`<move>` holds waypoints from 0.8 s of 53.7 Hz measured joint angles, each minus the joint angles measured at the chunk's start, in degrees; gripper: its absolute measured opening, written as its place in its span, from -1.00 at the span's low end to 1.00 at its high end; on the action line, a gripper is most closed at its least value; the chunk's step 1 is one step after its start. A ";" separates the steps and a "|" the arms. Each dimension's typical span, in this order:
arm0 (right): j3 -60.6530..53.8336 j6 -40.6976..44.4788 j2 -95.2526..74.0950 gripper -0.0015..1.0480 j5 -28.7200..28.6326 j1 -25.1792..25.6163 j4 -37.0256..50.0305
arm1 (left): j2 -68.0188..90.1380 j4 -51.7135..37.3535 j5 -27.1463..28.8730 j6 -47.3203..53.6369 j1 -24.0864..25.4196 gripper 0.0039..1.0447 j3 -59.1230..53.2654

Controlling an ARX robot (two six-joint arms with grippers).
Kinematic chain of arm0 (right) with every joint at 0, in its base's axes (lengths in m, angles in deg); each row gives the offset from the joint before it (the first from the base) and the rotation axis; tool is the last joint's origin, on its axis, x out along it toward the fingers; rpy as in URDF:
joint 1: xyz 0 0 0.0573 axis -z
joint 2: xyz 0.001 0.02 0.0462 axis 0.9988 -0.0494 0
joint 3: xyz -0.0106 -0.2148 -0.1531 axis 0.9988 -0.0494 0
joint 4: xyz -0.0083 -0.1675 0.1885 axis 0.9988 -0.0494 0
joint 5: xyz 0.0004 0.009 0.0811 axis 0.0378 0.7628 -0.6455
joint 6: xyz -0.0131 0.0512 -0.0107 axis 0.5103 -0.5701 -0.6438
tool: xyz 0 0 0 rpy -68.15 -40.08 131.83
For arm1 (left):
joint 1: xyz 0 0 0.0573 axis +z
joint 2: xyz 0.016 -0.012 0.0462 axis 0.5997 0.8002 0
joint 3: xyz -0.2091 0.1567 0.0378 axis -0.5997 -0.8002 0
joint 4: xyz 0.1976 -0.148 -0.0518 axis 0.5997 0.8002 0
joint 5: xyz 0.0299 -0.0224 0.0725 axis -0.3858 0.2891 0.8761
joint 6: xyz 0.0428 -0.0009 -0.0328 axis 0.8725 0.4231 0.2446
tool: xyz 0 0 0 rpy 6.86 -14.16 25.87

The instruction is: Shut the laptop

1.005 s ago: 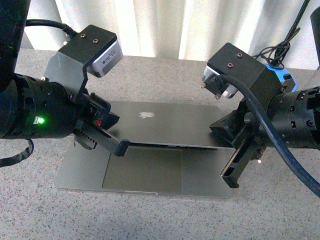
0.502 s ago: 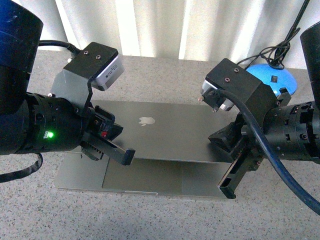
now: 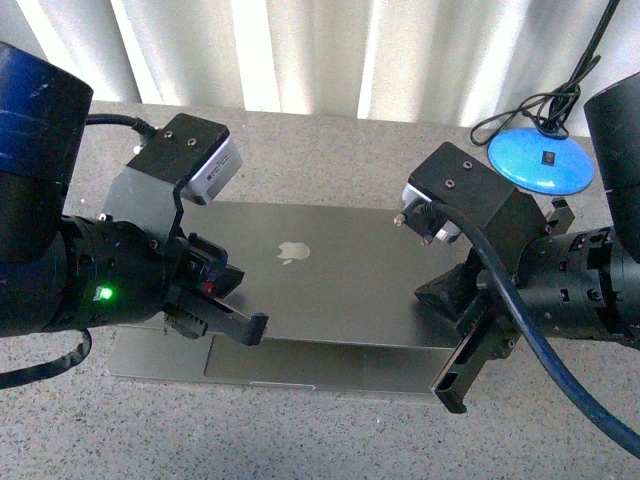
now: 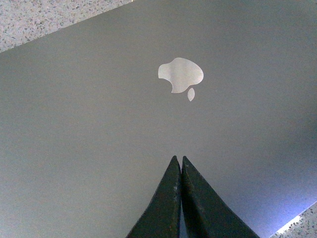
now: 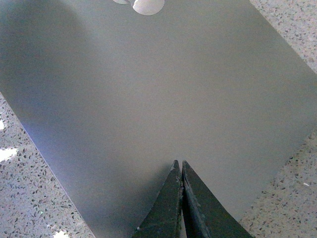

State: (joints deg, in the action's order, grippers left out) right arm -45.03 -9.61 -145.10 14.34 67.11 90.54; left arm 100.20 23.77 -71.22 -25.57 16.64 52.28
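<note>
The left gripper (image 3: 252,328) has its fingers pressed together on nothing, tips at the near edge of the laptop (image 3: 340,290) lid. The right gripper (image 3: 452,388) is likewise pinched empty, by the near right corner. The laptop lies on the speckled table (image 3: 330,440), lid almost flat (a strip of base shows in front).

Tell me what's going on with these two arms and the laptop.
Two robot arms are closing the laptop. The left gripper, shut, sits at the lid's near edge; the right gripper, also shut, sits by its near right corner. The lid is almost down, but a strip of the base shows in front of it, so it is not yet closed.
</note>
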 joint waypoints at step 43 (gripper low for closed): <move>0.61 -0.39 -6.51 -0.98 -0.15 -0.11 2.40 | 7.65 -5.22 -1.95 -2.60 1.20 -0.94 -0.04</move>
State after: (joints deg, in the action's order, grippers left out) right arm -44.42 -10.00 -151.62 14.19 67.00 92.94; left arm 107.85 18.55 -73.16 -28.17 17.84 52.23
